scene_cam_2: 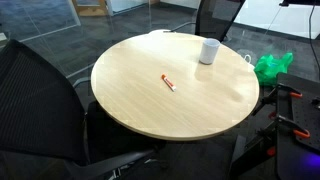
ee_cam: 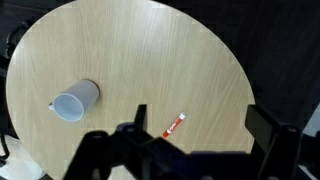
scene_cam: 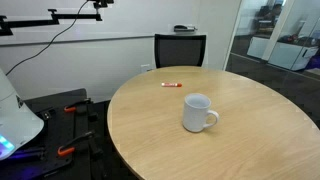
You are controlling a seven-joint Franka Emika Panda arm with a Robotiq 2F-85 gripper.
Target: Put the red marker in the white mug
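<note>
The red marker (scene_cam: 171, 84) lies flat on the round surface (scene_cam: 260, 130), well apart from the upright white mug (scene_cam: 198, 113), whose mouth faces up to receive it. The claw (ee_cam: 195, 150) hangs high above with its fingers spread, likely ready to descend.

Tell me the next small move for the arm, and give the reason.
Probably lower the gripper straight toward the red marker. In the wrist view the jaws stand apart with nothing between them, well above the table, and the marker lies flat, roughly in line with the gap. It sits clearly apart from the white mug, so it has to be grasped first.
</note>
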